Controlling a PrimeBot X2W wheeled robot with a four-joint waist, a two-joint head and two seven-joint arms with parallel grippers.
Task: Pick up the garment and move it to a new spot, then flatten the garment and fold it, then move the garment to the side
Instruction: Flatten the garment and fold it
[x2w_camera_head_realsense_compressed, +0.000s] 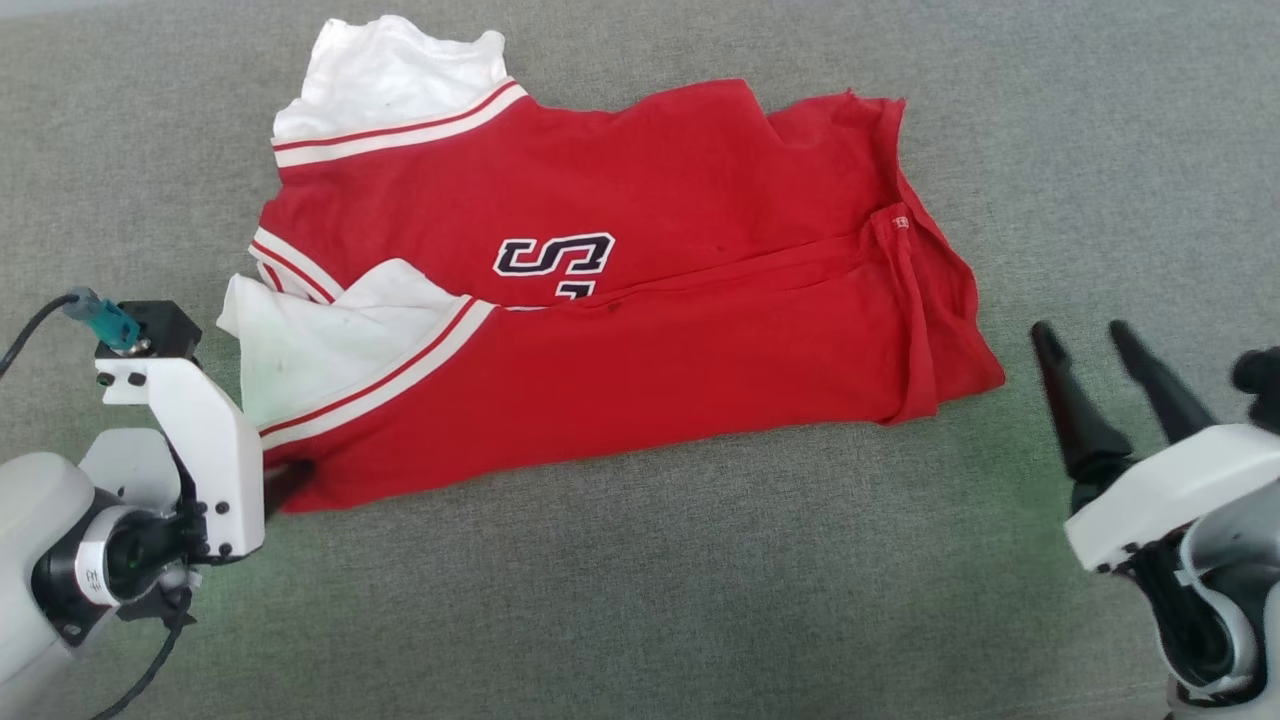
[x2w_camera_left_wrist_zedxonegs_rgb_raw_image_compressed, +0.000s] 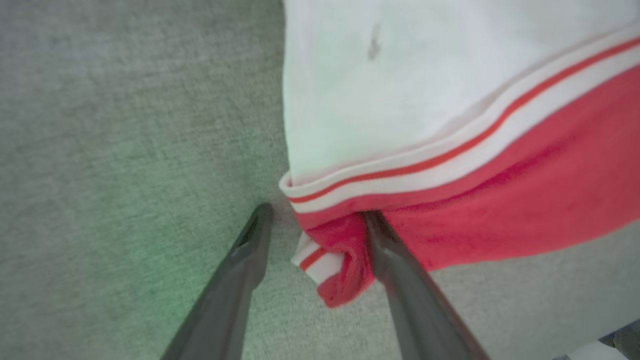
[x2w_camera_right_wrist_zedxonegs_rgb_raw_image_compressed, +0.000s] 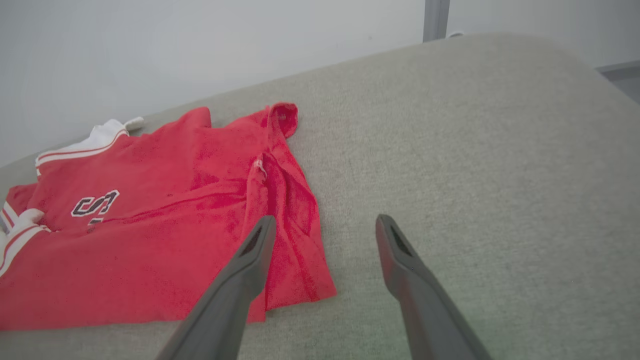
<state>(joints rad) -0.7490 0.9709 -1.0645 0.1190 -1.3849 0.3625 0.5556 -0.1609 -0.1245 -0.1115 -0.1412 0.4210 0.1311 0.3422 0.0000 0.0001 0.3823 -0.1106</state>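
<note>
Grey-green woven cloth covers the bench (x2w_camera_head_realsense_compressed: 640, 600). From the head view you have the small red jersey-style shirt (x2w_camera_head_realsense_compressed: 650, 330), with white short sleeves, striped trim and dark white-outlined lettering, lying left of centre toward the far side. It is half folded, its near flap laid over the chest so that little more than one letter shows. Your left tool (x2w_camera_head_realsense_compressed: 285, 480) sits at the shirt's near-left corner, mostly hidden behind its white bracket. Your right tool (x2w_camera_head_realsense_compressed: 1085, 335) hovers off to the right, spread and empty.

From the left wrist, the left tool (x2w_camera_left_wrist_zedxonegs_rgb_raw_image_compressed: 317, 215) is spread and grips nothing. The shirt's (x2w_camera_left_wrist_zedxonegs_rgb_raw_image_compressed: 500, 200) crumpled red shoulder corner lies between its fingers, one of them touching the cloth.

From the right wrist, the right tool (x2w_camera_right_wrist_zedxonegs_rgb_raw_image_compressed: 325, 222) is released just beside the shirt's (x2w_camera_right_wrist_zedxonegs_rgb_raw_image_compressed: 150, 240) rumpled right edge.

Expect a light, limp knit that sags and whose layers slide. Pinch that bunched corner, catching every layer.
</note>
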